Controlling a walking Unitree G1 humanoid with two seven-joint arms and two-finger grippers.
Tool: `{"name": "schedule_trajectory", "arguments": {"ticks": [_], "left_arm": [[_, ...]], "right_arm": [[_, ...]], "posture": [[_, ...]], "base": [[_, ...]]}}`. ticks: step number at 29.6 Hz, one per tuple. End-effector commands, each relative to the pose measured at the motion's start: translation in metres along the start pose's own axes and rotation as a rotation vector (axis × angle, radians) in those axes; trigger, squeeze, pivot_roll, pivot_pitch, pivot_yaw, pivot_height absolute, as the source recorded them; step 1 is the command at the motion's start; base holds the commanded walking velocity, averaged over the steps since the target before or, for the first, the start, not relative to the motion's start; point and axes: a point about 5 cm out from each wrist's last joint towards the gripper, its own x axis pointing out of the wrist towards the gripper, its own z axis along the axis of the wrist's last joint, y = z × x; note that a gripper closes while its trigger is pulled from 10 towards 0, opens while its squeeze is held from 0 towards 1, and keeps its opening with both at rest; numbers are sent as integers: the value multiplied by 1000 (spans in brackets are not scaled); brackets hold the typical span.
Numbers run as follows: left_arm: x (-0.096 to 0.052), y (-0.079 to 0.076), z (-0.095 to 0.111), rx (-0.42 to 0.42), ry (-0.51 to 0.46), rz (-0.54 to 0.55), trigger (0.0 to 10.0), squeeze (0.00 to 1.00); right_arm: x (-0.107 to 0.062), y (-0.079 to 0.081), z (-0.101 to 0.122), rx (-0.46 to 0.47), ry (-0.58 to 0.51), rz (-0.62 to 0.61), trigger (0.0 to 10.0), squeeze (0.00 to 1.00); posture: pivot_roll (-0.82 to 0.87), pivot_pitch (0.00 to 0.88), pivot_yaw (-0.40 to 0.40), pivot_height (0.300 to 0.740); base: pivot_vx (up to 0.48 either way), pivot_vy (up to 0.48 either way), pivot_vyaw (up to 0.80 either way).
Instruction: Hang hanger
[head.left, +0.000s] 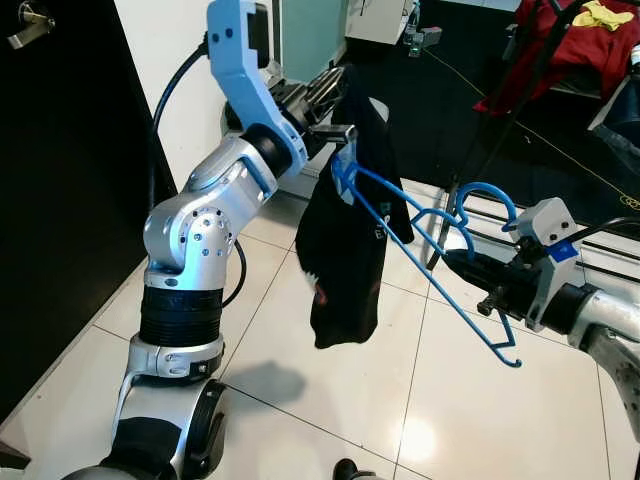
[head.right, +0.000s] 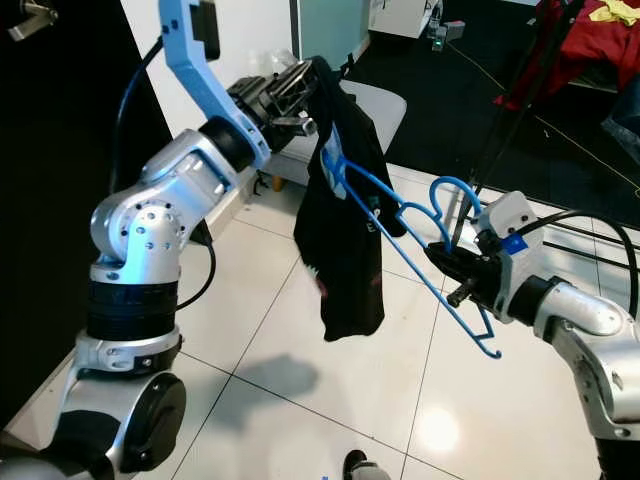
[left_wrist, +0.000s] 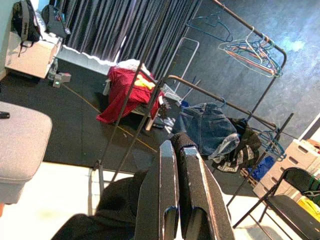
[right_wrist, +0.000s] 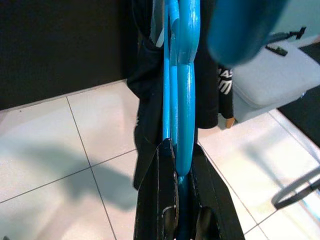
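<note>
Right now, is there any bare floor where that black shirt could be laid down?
Yes: the white tiled floor below the black shirt, between the two arms, looks bare. It is crowded higher up, where the left tool pinches the shirt and the right tool grips the blue hanger.

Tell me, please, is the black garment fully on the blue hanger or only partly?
Only partly. The garment hangs bunched over one end of the hanger; the other arm is bare. The left gripper pinches its top, the right gripper holds the hanger.

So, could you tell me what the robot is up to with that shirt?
It is holding a black garment and a blue hanger in mid-air over the tiled floor. The left gripper pinches the garment's top; the right gripper grips the hanger near its hook. One end is inside the garment. A clothes rack stands beyond.
</note>
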Motion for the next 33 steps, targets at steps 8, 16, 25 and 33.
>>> {"name": "schedule_trajectory", "arguments": {"ticks": [8, 16, 25, 33], "left_arm": [[1, -2, 0, 32, 10, 2, 10000, 0], [-1, -16, 8, 79, -18, -129, 10000, 0], [-10, -30, 17, 181, -13, -353, 10000, 0], [-23, -35, 19, 279, 41, -539, 10000, 0]], "right_arm": [[9, 27, -5, -61, 52, 142, 10000, 0], [16, 49, -6, -50, 33, 262, 10000, 0], [13, 18, 2, -115, 22, 76, 10000, 0], [7, 9, 2, -135, 38, 40, 10000, 0]], "posture": [[-51, 173, -4, 740], [-46, 169, -5, 740], [-51, 173, -4, 740], [-50, 174, -4, 740]], "base": [[0, 0, 0], [0, 0, 0], [0, 0, 0], [0, 0, 0]]}}
